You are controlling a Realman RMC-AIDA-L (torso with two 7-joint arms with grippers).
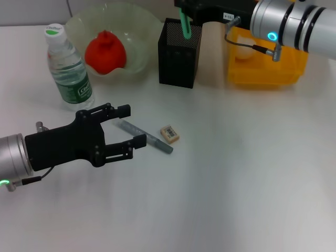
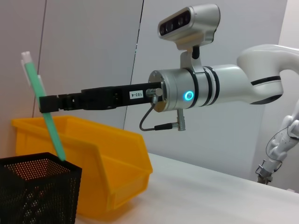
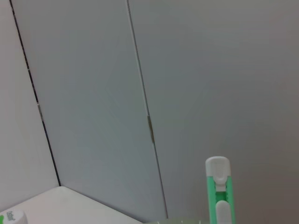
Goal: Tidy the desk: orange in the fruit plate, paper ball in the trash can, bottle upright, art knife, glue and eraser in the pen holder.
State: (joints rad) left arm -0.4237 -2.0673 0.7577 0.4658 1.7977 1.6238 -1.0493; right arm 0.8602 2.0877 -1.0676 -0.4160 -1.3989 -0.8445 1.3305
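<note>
My right gripper (image 1: 185, 7) is shut on a green and white art knife (image 1: 184, 25), holding it upright with its lower end inside the black mesh pen holder (image 1: 178, 52). The left wrist view shows this too: right gripper (image 2: 46, 103), art knife (image 2: 50, 123), pen holder (image 2: 37, 191). My left gripper (image 1: 132, 126) hovers open at the lower left, right beside a grey glue stick (image 1: 149, 137) lying flat. A small tan eraser (image 1: 169, 133) lies just right of the glue stick. The bottle (image 1: 68, 68) stands upright. The orange (image 1: 105, 51) sits in the fruit plate (image 1: 144, 31). A white paper ball (image 1: 244, 52) lies in the yellow trash can (image 1: 268, 71).
The right wrist view shows the knife's top (image 3: 218, 196) against a grey wall. The white desk (image 1: 241, 173) stretches to the right and front.
</note>
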